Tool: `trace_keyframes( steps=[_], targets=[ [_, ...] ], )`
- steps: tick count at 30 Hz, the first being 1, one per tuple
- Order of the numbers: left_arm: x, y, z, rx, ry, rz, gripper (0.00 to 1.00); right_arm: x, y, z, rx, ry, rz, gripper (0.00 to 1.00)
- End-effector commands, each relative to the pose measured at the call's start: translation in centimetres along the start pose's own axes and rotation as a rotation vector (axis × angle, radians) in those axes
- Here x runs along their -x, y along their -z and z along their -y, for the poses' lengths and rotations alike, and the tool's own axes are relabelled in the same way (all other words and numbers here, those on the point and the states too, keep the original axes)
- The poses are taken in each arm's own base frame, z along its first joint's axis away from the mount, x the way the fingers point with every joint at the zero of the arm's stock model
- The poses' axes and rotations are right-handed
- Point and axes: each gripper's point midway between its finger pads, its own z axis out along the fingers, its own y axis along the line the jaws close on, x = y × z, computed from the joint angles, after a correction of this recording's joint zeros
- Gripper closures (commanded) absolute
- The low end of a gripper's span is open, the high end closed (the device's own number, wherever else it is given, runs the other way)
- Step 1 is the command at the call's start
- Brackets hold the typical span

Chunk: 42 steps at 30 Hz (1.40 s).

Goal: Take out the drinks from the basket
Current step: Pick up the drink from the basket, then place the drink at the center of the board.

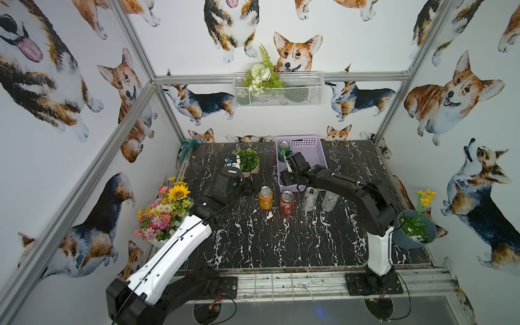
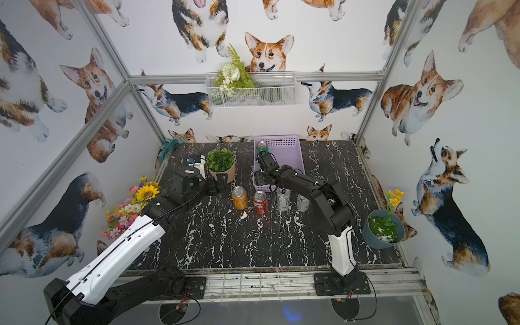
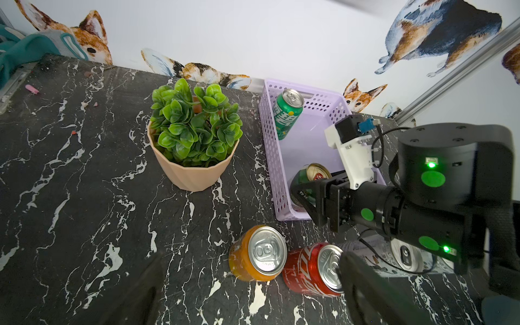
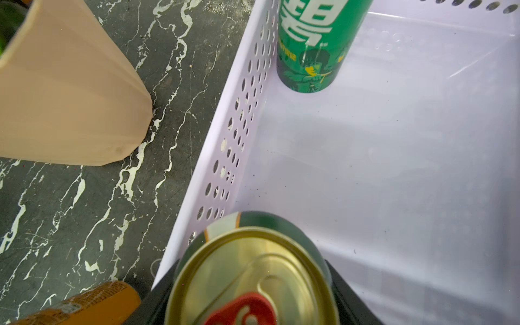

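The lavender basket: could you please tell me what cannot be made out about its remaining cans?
1. Gold-lidded green can: cut off by the right wrist view's bottom edge; in both top views the right arm covers it.
2. Right end effector: in the left wrist view, whether its fingers press that can is unclear; the can hides one finger.
3. Basket: that arm hides its near end in both top views.

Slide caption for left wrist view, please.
Right gripper straddles a gold-topped green can in the lavender basket; another green can inside, orange can and red can outside.
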Motion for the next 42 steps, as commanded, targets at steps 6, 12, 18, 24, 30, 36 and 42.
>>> trace_keyframes(
  steps=[6,12,18,24,30,36,42],
  targets=[
    [0.1,-0.1,-0.1,-0.001,0.000,0.003,0.00,7.7,5.6,-0.6,0.009,0.005,0.246,0.54],
    [0.8,0.3,-0.2,0.005,0.000,0.022,0.00,9.3,13.1,-3.8,0.107,0.065,0.352,0.55],
    [1.2,0.8,-0.7,0.011,-0.002,0.035,0.00,4.1,20.8,-9.1,0.264,0.229,0.380,0.57],
    [1.8,1.1,-1.3,0.029,-0.010,0.051,0.00,-4.7,23.3,-13.9,0.420,0.370,0.305,0.57],
    [2.0,1.2,-1.8,0.041,-0.003,0.056,0.00,-10.5,19.4,-15.0,0.456,0.444,0.200,0.57],
    [2.1,1.4,-2.0,0.047,-0.002,0.053,0.00,-12.1,16.5,-15.3,0.432,0.477,0.177,0.57],
    [1.9,1.4,-2.2,0.053,-0.003,0.045,0.00,-13.1,14.8,-15.6,0.406,0.502,0.157,0.57]
  ],
)
